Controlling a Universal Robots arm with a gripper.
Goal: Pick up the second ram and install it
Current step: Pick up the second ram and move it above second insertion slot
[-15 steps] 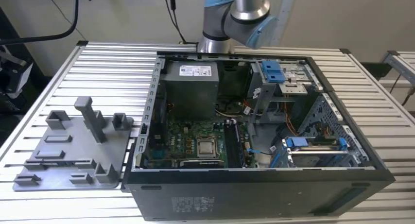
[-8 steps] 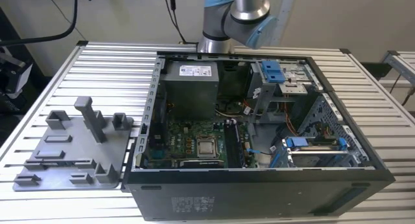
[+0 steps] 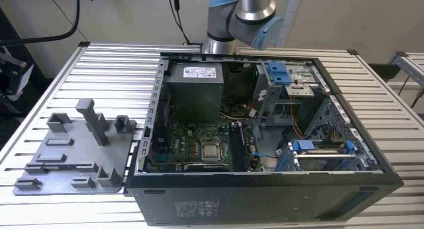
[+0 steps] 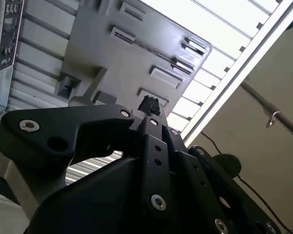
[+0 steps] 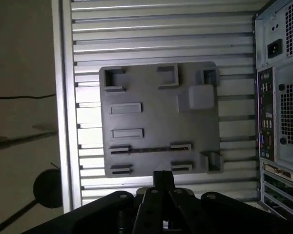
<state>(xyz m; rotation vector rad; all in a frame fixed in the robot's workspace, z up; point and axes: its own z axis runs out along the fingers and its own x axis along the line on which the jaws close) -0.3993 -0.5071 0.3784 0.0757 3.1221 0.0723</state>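
— Where's the memory stick (image 5: pixel 150 149)?
— It looks like the thin dark strip standing on edge between two holders on the grey tray (image 5: pixel 156 117), beside the computer case (image 5: pixel 283 73).
— And the gripper (image 5: pixel 163 176)?
— Above the tray's near edge, fingers pressed together, nothing between them.

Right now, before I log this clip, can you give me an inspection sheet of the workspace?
Surface: slatted metal table, carrying everything.
Job's things: grey fixture plate, its slots look bare in the first wrist view; motherboard memory slots, too small to tell if filled.
Clutter: nothing seen.
Grippers: gripper aimed at the fixture plate, apart from it, in both wrist views.
Cables: black cable hangs behind the table; wires inside the open computer case.
Surroundings: arm behind the case; second slatted table at the exterior view's right.
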